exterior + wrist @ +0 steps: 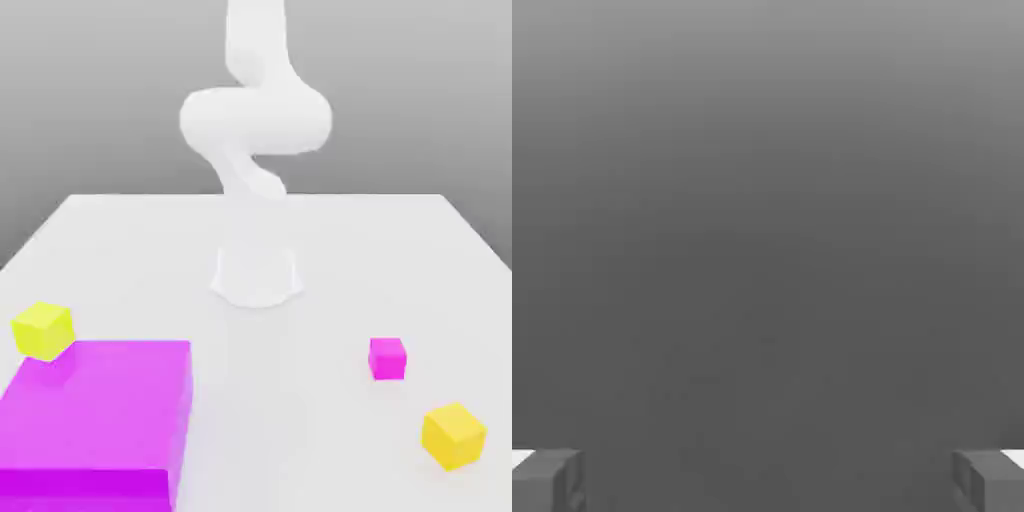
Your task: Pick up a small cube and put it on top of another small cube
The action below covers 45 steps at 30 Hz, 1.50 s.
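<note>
Two small cubes lie on the white table (256, 230), and a third on a big magenta block. A yellow-green cube (42, 330) rests at the exterior view's left, on the far corner of the big magenta block. A small magenta cube (387, 358) sits toward the exterior view's right. A yellow cube (454, 435) lies nearer the front on that same side. The white arm (255, 120) rises from its base (256, 275) at the table's middle, bending upward out of the picture. In the hand view my gripper (768, 480) is open, its two grey fingertips (547, 480) wide apart with nothing between them, facing plain grey background.
A large flat magenta block (100, 420) fills the front corner on the exterior view's left. The arm's round base stands in the table's centre. Bare table surface lies between the block and the two cubes on the right.
</note>
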Motion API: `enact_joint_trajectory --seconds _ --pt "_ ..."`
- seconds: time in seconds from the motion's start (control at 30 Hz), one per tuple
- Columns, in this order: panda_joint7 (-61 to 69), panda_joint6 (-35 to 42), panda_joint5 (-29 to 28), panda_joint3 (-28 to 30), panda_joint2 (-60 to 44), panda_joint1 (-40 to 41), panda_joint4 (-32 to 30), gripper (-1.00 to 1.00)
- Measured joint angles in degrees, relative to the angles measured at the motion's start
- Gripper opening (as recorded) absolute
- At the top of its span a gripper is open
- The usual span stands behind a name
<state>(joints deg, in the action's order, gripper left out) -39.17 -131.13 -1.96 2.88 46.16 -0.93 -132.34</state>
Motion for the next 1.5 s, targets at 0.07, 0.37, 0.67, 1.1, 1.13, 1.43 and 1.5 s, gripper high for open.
enact_joint_trajectory --seconds 0.07,0.37,0.67,1.1,1.13,1.43,1.5 --pt "5.60 0.55 -1.69 2.47 0.25 -0.84 -0.48 0.00" --pt "29.52 2.58 -8.71 12.83 0.95 -4.16 -2.57 0.00" --pt "53.38 4.18 -15.64 23.20 1.02 -7.55 -4.76 0.00" --pt "87.69 5.56 -25.74 38.60 -0.12 -13.06 -8.04 0.00" --pt "90.32 5.62 -26.52 39.81 -0.26 -13.54 -8.30 0.00" --pt "113.81 5.82 -33.68 51.13 -1.99 -18.34 -10.62 0.00" --pt "118.98 5.80 -35.30 53.75 -2.45 -19.58 -11.13 0.00"
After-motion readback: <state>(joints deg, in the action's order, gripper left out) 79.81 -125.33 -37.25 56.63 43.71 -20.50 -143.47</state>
